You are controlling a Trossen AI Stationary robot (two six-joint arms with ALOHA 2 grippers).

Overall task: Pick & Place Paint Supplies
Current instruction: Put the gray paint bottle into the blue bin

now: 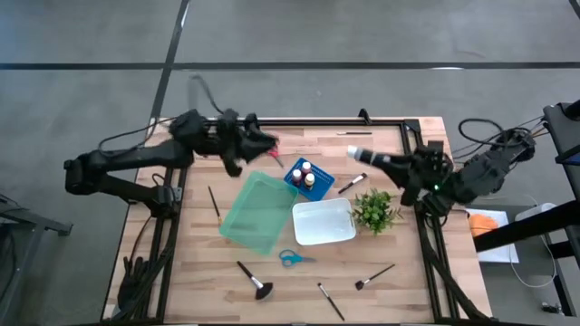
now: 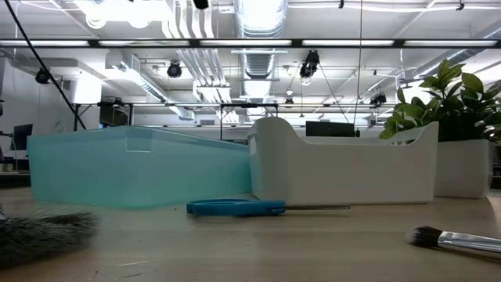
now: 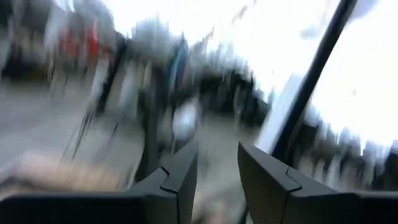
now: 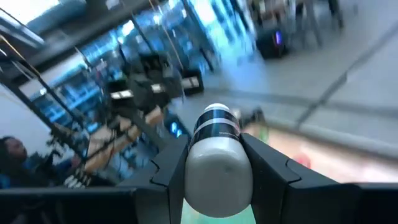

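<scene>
My right gripper hangs over the table's right edge, shut on a fat bottle with a pale body and black bands. My left gripper hovers over the far left of the table; its fingers stand apart with nothing between them. Something small and red shows just beside it; I cannot tell whether they touch. Paint bottles stand in a blue tray. Blue scissors and several slim brushes lie flat on the wood. My right gripper pinches the fat bottle between its two fingers, on the sides of the pale body near its rounded end. The fingers lie along the bottle, about level. The bottle sticks out past the fingertips toward the table's far left, lifted clear of the table.
A teal bin and a white bin sit mid-table, with a small leafy plant to the right of the white one. In the low view the blue scissors lie in front of both bins. Black frame rails edge the table.
</scene>
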